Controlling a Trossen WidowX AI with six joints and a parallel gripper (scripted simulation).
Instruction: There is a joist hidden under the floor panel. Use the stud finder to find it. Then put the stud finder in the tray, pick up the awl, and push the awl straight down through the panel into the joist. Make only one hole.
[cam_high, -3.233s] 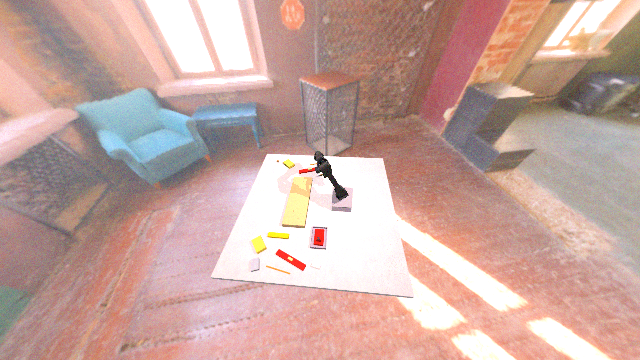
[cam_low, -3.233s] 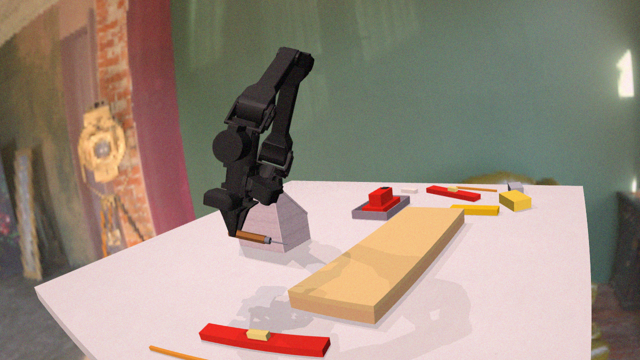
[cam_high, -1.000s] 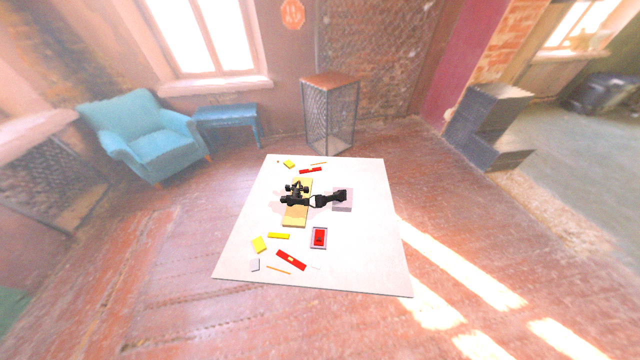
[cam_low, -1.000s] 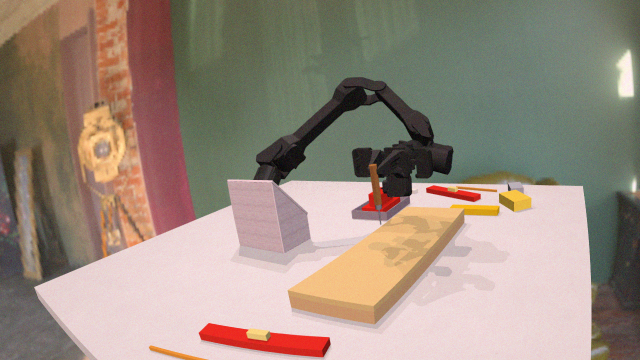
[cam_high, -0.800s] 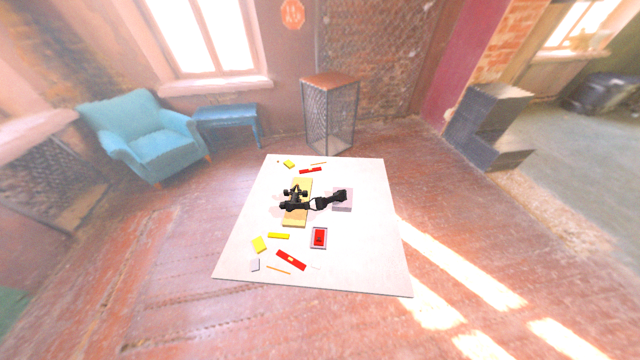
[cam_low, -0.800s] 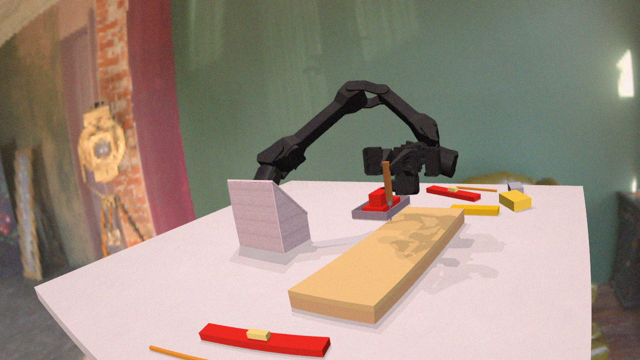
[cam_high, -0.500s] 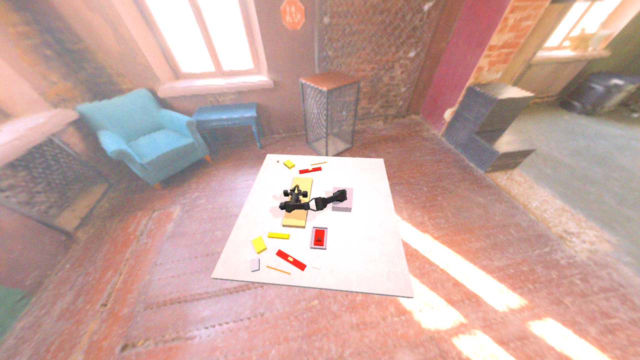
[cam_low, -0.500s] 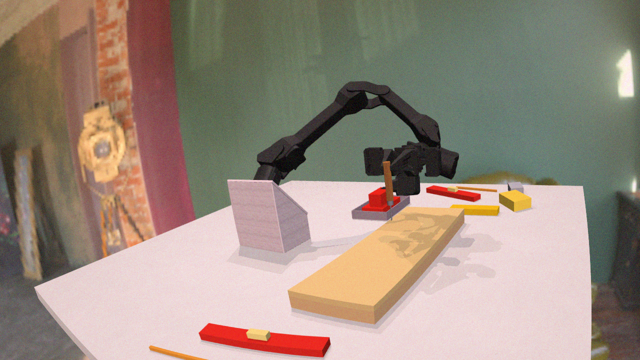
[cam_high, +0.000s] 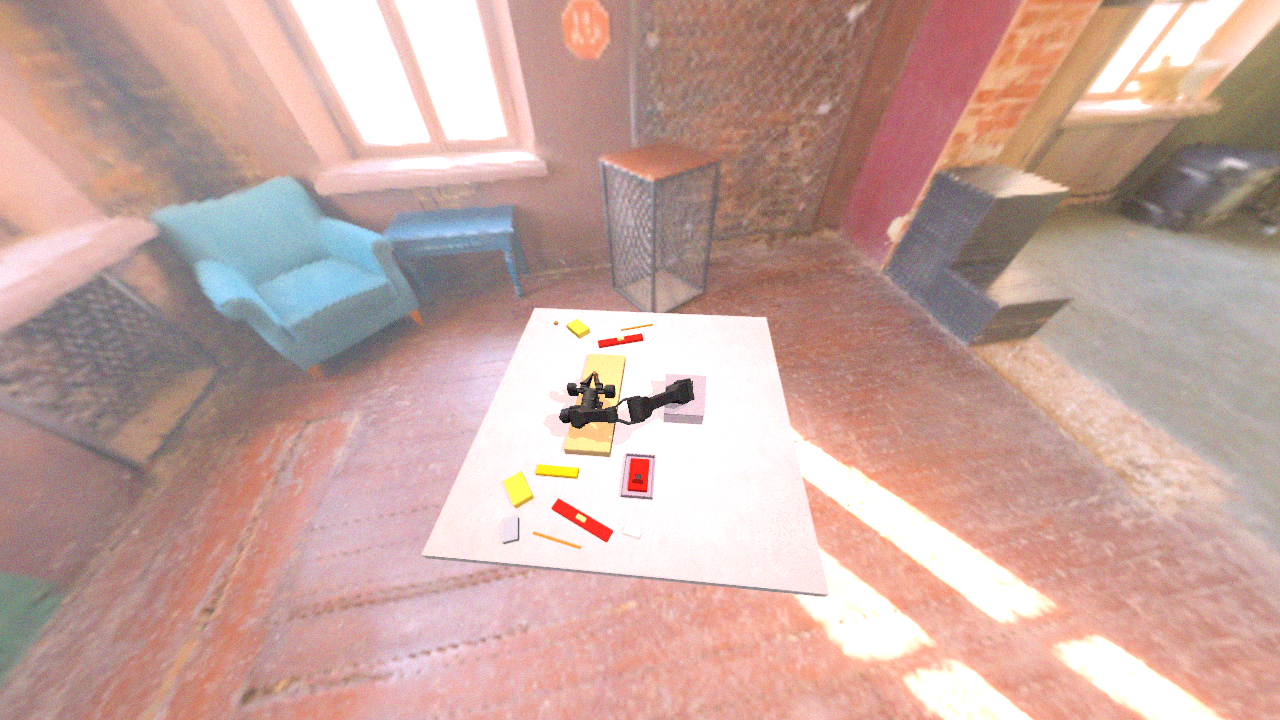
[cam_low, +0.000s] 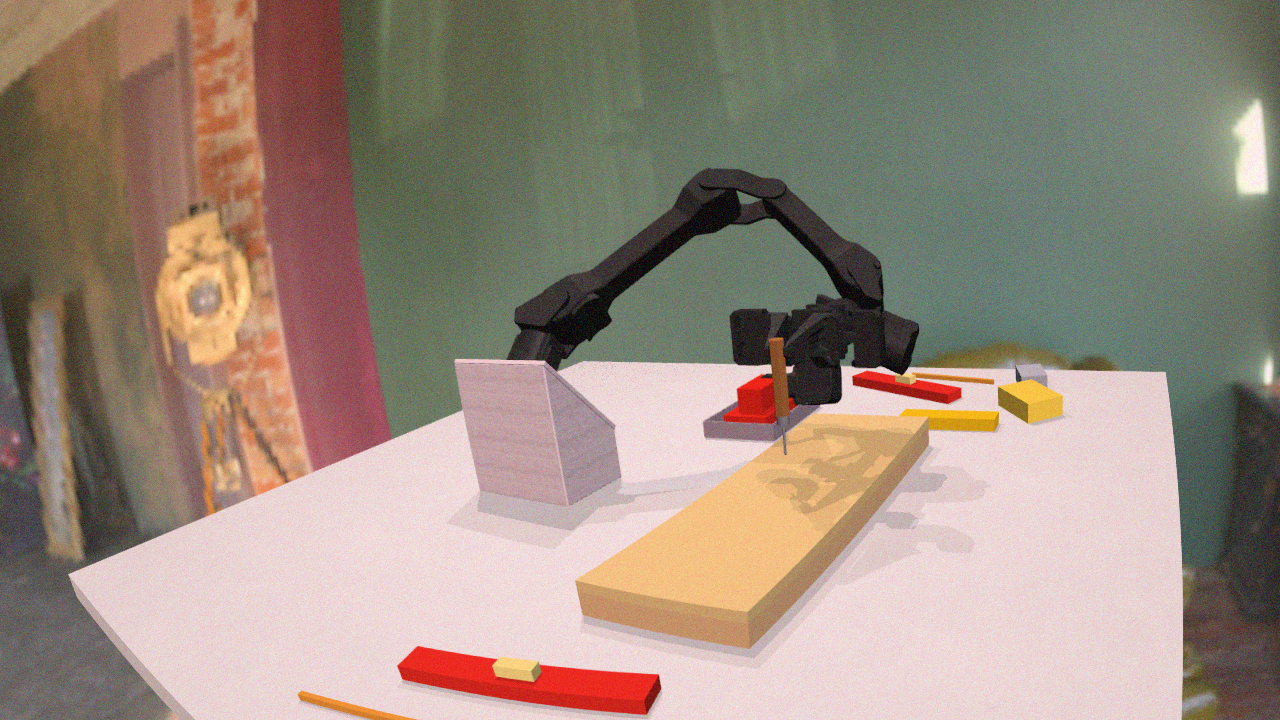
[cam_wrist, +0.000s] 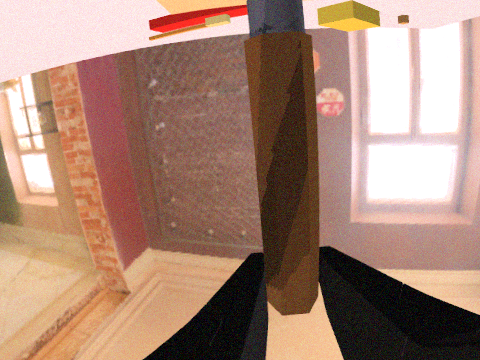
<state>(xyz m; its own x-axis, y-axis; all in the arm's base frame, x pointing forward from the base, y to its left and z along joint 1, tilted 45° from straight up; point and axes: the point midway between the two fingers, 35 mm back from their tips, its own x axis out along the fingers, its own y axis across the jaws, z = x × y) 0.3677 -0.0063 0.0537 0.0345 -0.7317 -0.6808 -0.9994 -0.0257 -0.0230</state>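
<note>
My gripper (cam_high: 594, 376) (cam_low: 776, 360) (cam_wrist: 290, 262) is shut on the brown handle of the awl (cam_low: 780, 380) (cam_wrist: 287, 150). The awl hangs almost upright, metal point down, over the floor panel (cam_high: 588, 441) (cam_low: 684, 555), nearer the end beside the far red level in the top view. The point seems to be above the panel's top, though the exact gap is hard to judge. The stud finder (cam_high: 638, 467) (cam_low: 753, 394) is red and sits in the grey tray (cam_high: 623, 478) (cam_low: 735, 431). The joist is hidden. No hole is visible; arm shadows cover part of the panel.
A pale slanted block (cam_high: 684, 412) (cam_low: 510, 434) stands beside the panel. Red levels (cam_high: 632, 338) (cam_low: 447, 671) (cam_high: 568, 511) lie beyond both panel ends. A yellow bar (cam_high: 556, 471) (cam_low: 957, 420) and yellow block (cam_high: 517, 489) (cam_low: 1029, 401) lie near the tray-side end.
</note>
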